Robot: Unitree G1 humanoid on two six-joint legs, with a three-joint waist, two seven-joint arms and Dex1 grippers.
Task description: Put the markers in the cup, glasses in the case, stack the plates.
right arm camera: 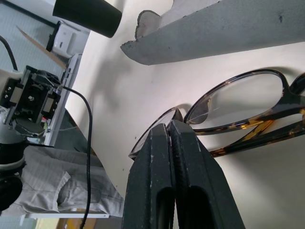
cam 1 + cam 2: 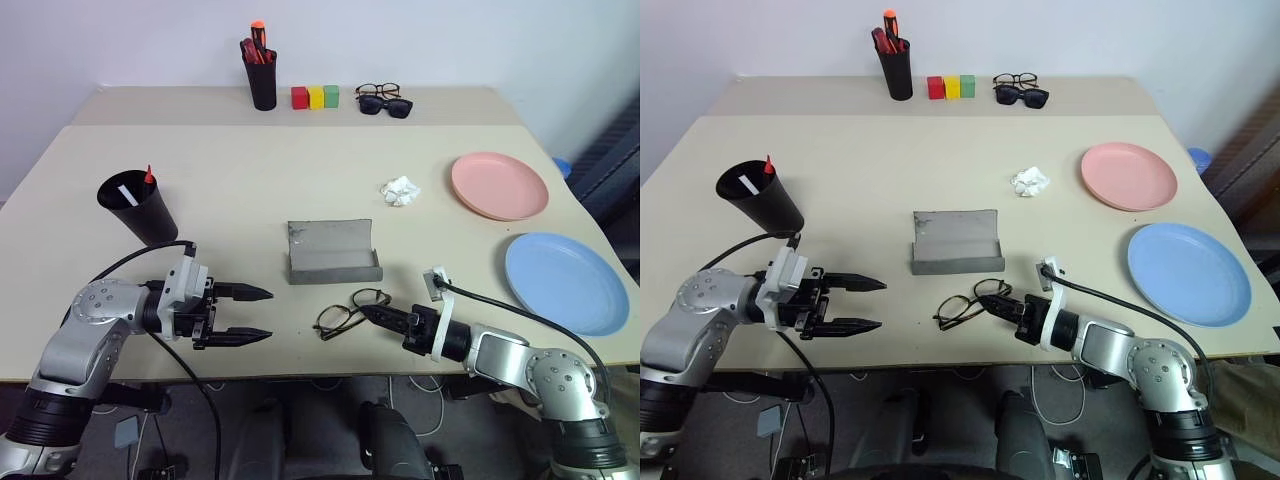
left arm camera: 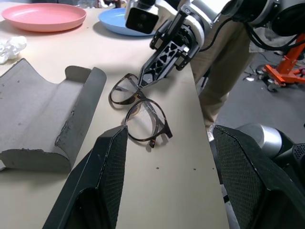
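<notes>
Glasses [image 2: 348, 309] lie near the table's front edge, just in front of the open, empty case [image 2: 333, 254]; the right gripper [image 2: 374, 314] is clenched at their rim, seemingly pinching it, likely to lift them in. Left gripper [image 2: 258, 314] hovers beside them, jaws parted, holding nothing. Both markers [image 2: 139, 182] stand in the cup [image 2: 140, 212].

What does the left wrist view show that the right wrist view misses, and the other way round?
Left wrist view alone: the pink plate, the blue plate, a crumpled white tissue, and the left gripper open, with its fingers apart.

Right wrist view alone: the black cup and, close up, the right gripper with its two fingers pressed shut against the rim of the glasses.

Both: the glasses lying on the table beside the open grey case, and the right gripper's fingers at the frame.
</notes>
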